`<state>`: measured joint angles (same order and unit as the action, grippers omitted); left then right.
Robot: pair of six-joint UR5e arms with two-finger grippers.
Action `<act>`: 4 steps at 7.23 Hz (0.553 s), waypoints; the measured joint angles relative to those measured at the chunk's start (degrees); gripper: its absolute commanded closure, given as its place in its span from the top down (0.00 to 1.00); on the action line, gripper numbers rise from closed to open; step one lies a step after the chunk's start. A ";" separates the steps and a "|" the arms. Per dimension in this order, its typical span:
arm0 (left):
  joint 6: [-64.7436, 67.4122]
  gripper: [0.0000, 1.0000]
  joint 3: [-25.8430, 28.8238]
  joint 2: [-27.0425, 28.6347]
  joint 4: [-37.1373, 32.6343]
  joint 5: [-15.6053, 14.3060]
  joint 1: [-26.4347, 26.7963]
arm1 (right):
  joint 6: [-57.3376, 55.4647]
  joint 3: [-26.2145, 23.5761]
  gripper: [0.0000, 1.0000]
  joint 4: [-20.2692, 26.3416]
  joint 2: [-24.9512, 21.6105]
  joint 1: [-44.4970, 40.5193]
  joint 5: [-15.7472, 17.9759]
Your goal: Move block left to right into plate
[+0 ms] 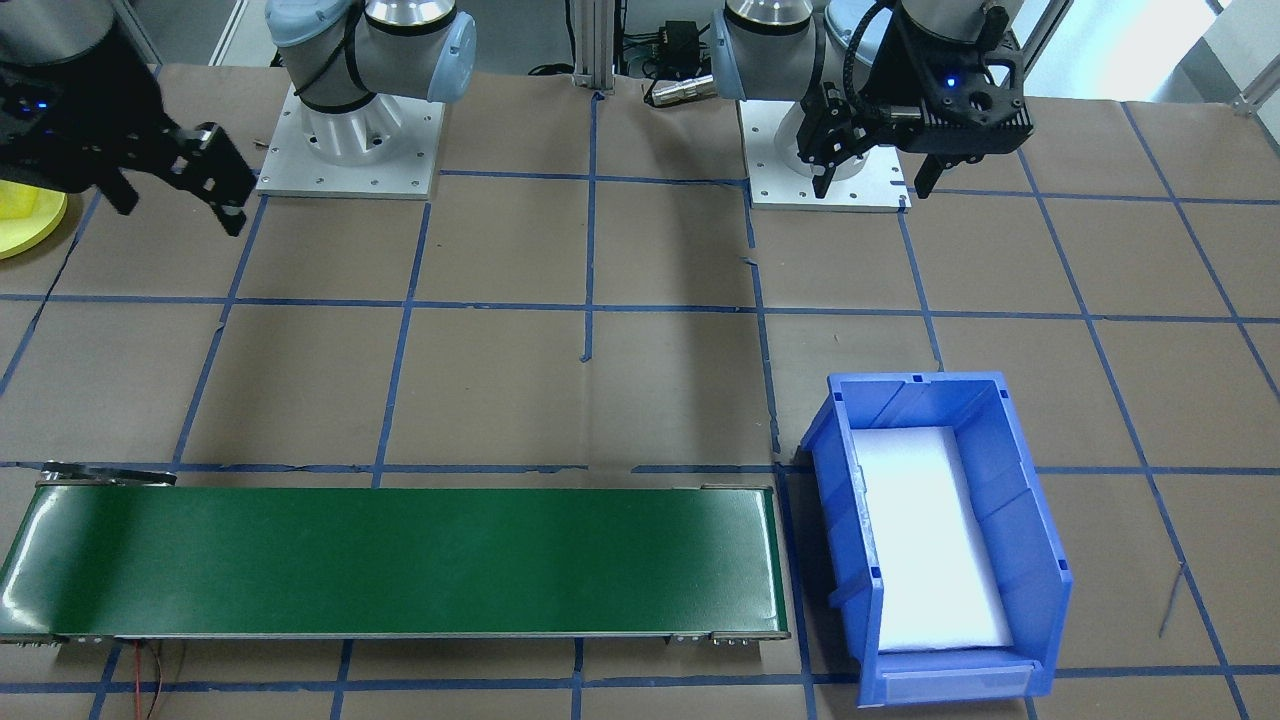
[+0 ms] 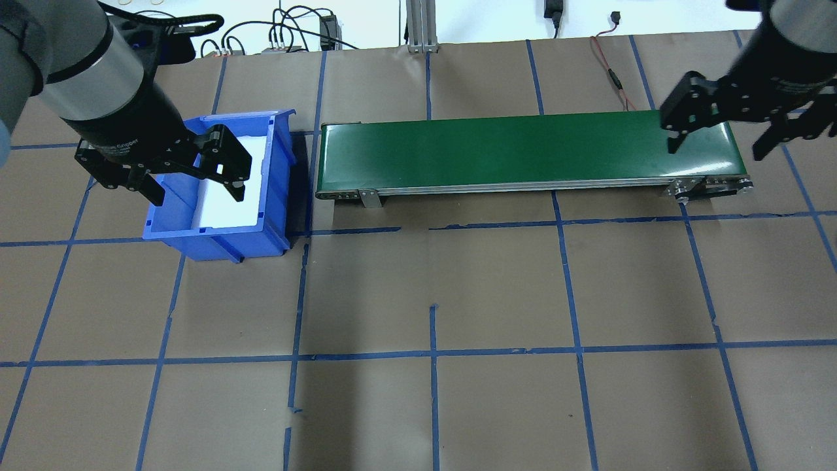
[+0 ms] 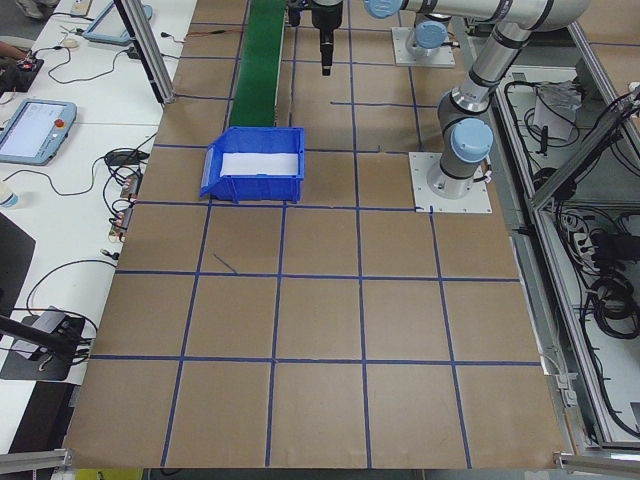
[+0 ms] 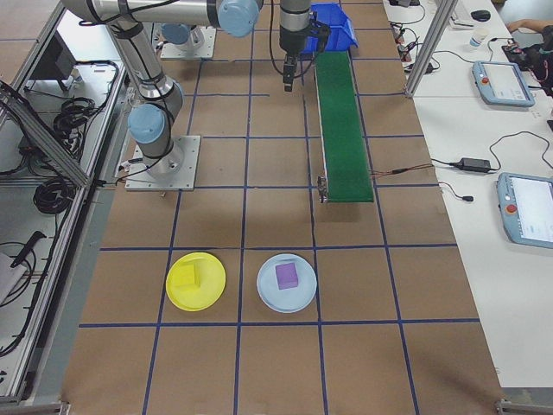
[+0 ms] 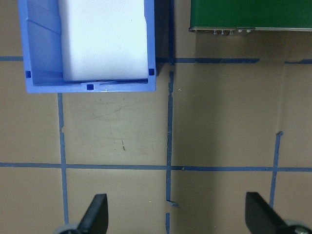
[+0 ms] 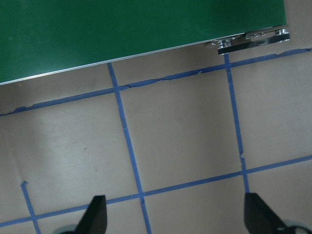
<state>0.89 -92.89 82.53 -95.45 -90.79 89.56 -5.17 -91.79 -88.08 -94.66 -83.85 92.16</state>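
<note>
Beyond the conveyor belt's (image 4: 344, 121) end, the yellow plate (image 4: 196, 281) holds a yellow block (image 4: 184, 277), beside a pale-blue plate (image 4: 287, 283) with a purple block (image 4: 287, 276). The left gripper (image 2: 194, 174) hangs near the blue bin (image 2: 219, 235), fingers apart and empty; the right gripper (image 2: 717, 140) likewise spread.

Blue bin (image 2: 216, 196) beside green conveyor (image 2: 523, 154).
</note>
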 measured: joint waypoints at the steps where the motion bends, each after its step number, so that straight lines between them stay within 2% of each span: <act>1: -0.01 1.00 -0.04 0.00 0.00 0.00 0.00 | -4.02 -0.51 1.00 -2.85 0.13 -4.31 -0.17; 3: 0.00 1.00 -0.08 0.00 0.00 0.00 0.00 | -5.82 -2.11 1.00 -9.63 0.44 -8.20 -0.62; 4: 0.02 1.00 -0.09 0.00 0.00 0.00 0.02 | -5.81 -2.39 1.00 -10.59 0.65 -8.68 -1.09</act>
<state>0.92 -92.98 82.53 -95.45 -90.79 89.58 -10.98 -94.17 -98.67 -94.01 -92.53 91.07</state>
